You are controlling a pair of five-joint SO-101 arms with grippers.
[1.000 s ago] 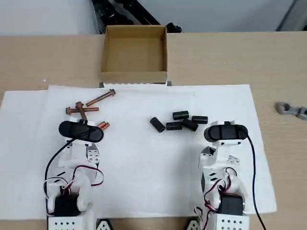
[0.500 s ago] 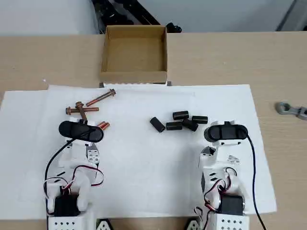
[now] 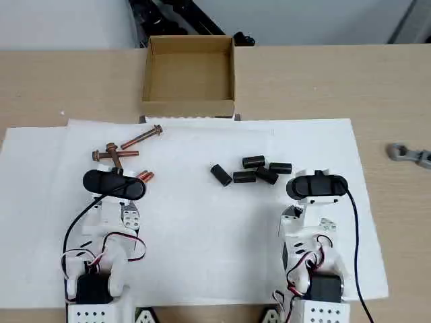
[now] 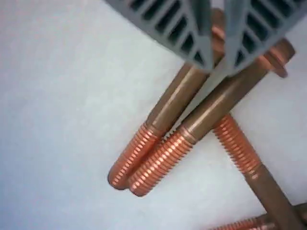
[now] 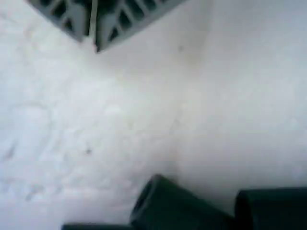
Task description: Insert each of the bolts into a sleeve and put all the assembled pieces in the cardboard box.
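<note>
Progress stands at zero finished assemblies: the cardboard box at the far side of the table holds nothing, and no bolt sits in a sleeve. The copper bolts lie loose on the white sheet on the left arm's side, and five black sleeves lie clustered ahead of the right arm, well apart from the bolts. Every insertion and every transfer to the box is therefore judged outstanding. The left gripper hangs directly over a pair of bolts lying side by side, with a third bolt crossing beneath them; its fingers are drawn almost together with a thin slit between them and pinch nothing. Contact between fingertips and the pair cannot be confirmed. The right gripper hangs over bare sheet near two sleeve ends, its fingers likewise pressed close and empty. In the high view each wrist camera housing covers its own gripper, and the left housing hides most of the pair, so the exact bolt count is uncertain. A wrench lies apart on the right and is cut off by the frame edge.
</note>
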